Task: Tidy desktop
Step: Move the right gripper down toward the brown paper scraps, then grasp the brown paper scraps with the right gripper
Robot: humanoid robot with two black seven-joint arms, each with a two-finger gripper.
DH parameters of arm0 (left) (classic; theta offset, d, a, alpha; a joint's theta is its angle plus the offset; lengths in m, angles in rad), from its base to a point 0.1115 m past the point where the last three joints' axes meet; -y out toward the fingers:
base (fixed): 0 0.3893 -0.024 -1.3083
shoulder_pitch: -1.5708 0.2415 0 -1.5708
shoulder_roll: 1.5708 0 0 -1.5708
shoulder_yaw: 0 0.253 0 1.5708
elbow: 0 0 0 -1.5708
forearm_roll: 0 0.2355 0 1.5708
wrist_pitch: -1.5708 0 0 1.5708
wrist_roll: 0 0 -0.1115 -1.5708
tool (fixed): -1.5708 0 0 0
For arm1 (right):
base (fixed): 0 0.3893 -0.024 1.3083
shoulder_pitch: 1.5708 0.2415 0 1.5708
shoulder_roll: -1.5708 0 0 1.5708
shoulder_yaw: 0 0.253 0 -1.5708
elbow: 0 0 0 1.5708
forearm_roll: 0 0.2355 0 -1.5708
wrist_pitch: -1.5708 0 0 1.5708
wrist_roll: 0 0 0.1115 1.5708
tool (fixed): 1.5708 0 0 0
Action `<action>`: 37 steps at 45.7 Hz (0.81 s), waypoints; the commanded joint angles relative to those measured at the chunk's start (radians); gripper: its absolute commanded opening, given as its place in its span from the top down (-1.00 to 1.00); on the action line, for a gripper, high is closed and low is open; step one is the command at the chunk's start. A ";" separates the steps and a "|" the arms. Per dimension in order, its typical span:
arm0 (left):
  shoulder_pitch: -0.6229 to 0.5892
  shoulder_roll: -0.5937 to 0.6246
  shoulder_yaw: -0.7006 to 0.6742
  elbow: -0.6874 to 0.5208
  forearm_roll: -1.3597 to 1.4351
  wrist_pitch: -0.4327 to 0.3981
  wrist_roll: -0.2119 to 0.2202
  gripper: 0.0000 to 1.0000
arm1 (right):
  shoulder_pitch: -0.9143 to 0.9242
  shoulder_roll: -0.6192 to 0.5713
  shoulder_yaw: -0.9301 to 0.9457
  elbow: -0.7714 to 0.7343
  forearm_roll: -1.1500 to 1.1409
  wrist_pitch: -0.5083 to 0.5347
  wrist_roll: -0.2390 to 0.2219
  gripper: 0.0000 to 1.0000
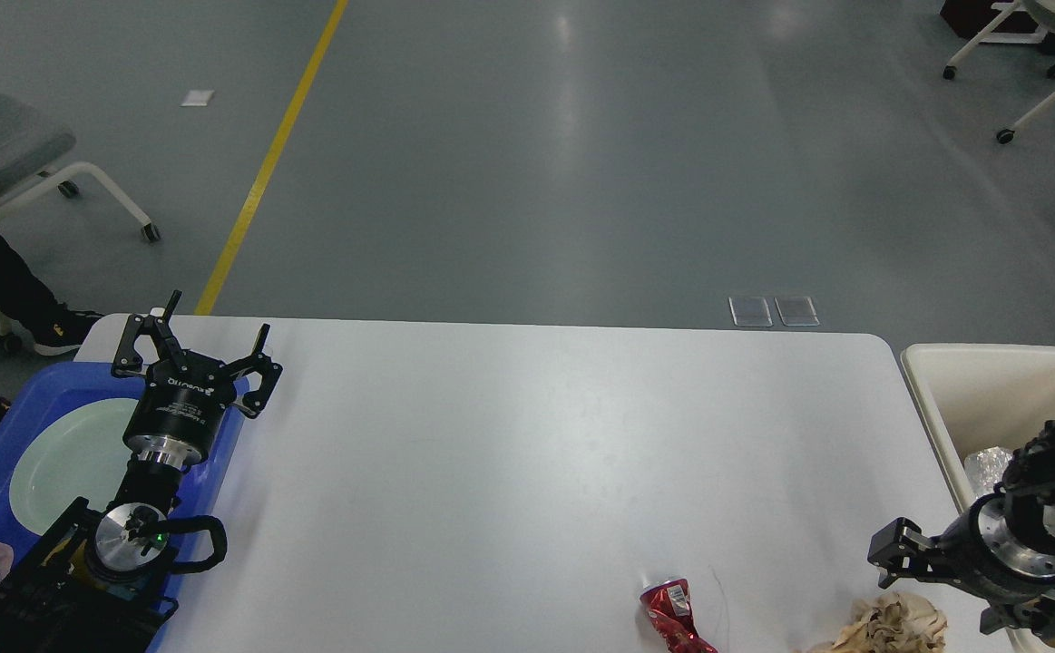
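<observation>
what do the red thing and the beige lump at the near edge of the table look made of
The red can looks like thin glossy metal: it is crushed with sharp shiny creases. The beige lump looks like matte crumpled paper or a napkin, going by its soft irregular folds, though cloth cannot be ruled out.

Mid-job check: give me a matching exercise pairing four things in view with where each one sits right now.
Things:
1. crushed red can
2. pale green round plate
3. crumpled silver foil
4. crumpled beige paper

Places:
A. in the cream rectangular bin
B. in the blue plastic tray
C. on the white desktop, near edge, under the right gripper
D. on the desktop, near edge, left of the paper

Pairs: 1-D, 2-B, 3-A, 4-C
</observation>
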 commanded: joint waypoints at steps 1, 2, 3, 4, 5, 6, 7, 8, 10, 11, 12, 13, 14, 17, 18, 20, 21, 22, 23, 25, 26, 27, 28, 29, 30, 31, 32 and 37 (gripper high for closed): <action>0.000 0.001 0.000 0.000 0.000 0.000 0.000 -0.99 | -0.148 0.030 0.049 -0.125 0.015 -0.074 0.000 -0.98; 0.000 -0.001 0.000 0.000 0.000 0.000 0.000 -0.99 | -0.166 0.036 0.054 -0.142 0.018 -0.082 0.000 -0.98; 0.000 0.001 0.000 0.000 0.000 0.000 0.000 -0.99 | -0.183 0.044 0.060 -0.160 0.019 -0.084 0.000 -0.98; 0.000 -0.001 0.000 0.000 -0.001 0.000 0.000 -0.99 | -0.197 0.049 0.066 -0.177 0.023 -0.085 0.000 -0.98; 0.000 0.001 0.000 0.000 -0.001 0.000 0.000 -0.99 | -0.209 0.055 0.071 -0.194 0.027 -0.085 0.000 -0.98; 0.000 -0.001 0.000 0.000 0.000 0.000 0.000 -0.99 | -0.222 0.061 0.074 -0.208 0.030 -0.085 0.000 -0.98; 0.000 -0.001 0.000 0.000 -0.001 0.000 0.000 -0.99 | -0.234 0.069 0.077 -0.217 0.036 -0.085 0.000 -0.98; 0.000 -0.001 0.000 0.000 -0.001 0.000 0.000 -0.99 | -0.245 0.075 0.080 -0.223 0.041 -0.085 0.000 -0.98; 0.000 -0.001 0.000 0.000 -0.001 0.000 0.000 -0.99 | -0.256 0.089 0.082 -0.226 0.049 -0.085 0.000 -0.98; 0.000 -0.001 0.000 0.000 0.000 0.000 0.000 -0.99 | -0.259 0.093 0.082 -0.226 0.050 -0.085 0.000 -0.98; 0.000 0.001 0.000 0.000 0.000 0.000 0.000 -0.99 | -0.260 0.095 0.082 -0.230 0.050 -0.087 0.000 -0.98; 0.000 -0.001 0.000 0.000 -0.001 0.000 0.000 -0.99 | -0.260 0.096 0.082 -0.230 0.052 -0.087 0.000 -0.98; 0.000 -0.001 0.000 0.000 0.000 0.000 0.000 -0.99 | -0.260 0.098 0.082 -0.231 0.055 -0.087 0.000 -0.98; 0.000 -0.001 0.000 0.000 -0.001 0.000 0.000 -0.99 | -0.280 0.098 0.092 -0.245 0.055 -0.094 0.000 -0.98; 0.000 -0.001 0.000 0.000 -0.001 0.000 0.000 -0.99 | -0.288 0.099 0.098 -0.252 0.055 -0.102 0.000 -0.98; 0.000 -0.001 0.000 0.000 0.000 0.000 0.000 -0.99 | -0.308 0.101 0.108 -0.271 0.055 -0.119 0.000 -0.98; 0.000 -0.001 0.000 0.000 -0.001 0.000 0.000 -0.99 | -0.320 0.102 0.112 -0.279 0.055 -0.126 0.000 -0.98; 0.000 0.001 0.000 0.000 0.000 0.000 0.000 -0.99 | -0.332 0.108 0.115 -0.286 0.055 -0.134 0.000 -0.98; 0.000 -0.001 0.000 0.000 -0.001 0.000 0.000 -0.99 | -0.344 0.116 0.118 -0.294 0.055 -0.142 0.000 -0.98; 0.000 -0.001 0.000 0.000 -0.001 0.000 0.000 -0.99 | -0.364 0.138 0.121 -0.306 0.055 -0.160 0.000 -0.93; 0.000 -0.001 0.000 0.000 0.000 0.000 0.000 -0.99 | -0.372 0.147 0.121 -0.311 0.055 -0.166 0.000 -0.87; 0.000 -0.001 0.000 0.000 0.000 0.000 0.000 -0.99 | -0.377 0.156 0.121 -0.311 0.055 -0.174 0.000 -0.77; 0.000 -0.001 0.000 0.000 0.000 0.000 0.000 -0.99 | -0.377 0.161 0.121 -0.311 0.055 -0.177 0.000 -0.62; 0.000 -0.001 0.000 0.000 -0.001 0.000 0.000 -0.99 | -0.377 0.165 0.121 -0.309 0.055 -0.177 0.000 -0.35; 0.000 -0.001 0.000 0.000 -0.001 0.000 0.000 -0.99 | -0.377 0.165 0.121 -0.308 0.055 -0.176 0.002 -0.18; 0.000 -0.001 0.000 0.000 -0.001 0.000 0.000 -0.99 | -0.374 0.165 0.121 -0.308 0.055 -0.176 0.002 -0.02; 0.000 -0.001 0.000 0.000 0.000 0.000 0.000 -0.99 | -0.374 0.164 0.121 -0.308 0.055 -0.176 0.000 0.10; 0.000 -0.001 0.000 0.000 0.000 0.000 0.000 -0.99 | -0.368 0.159 0.121 -0.308 0.059 -0.176 0.000 0.58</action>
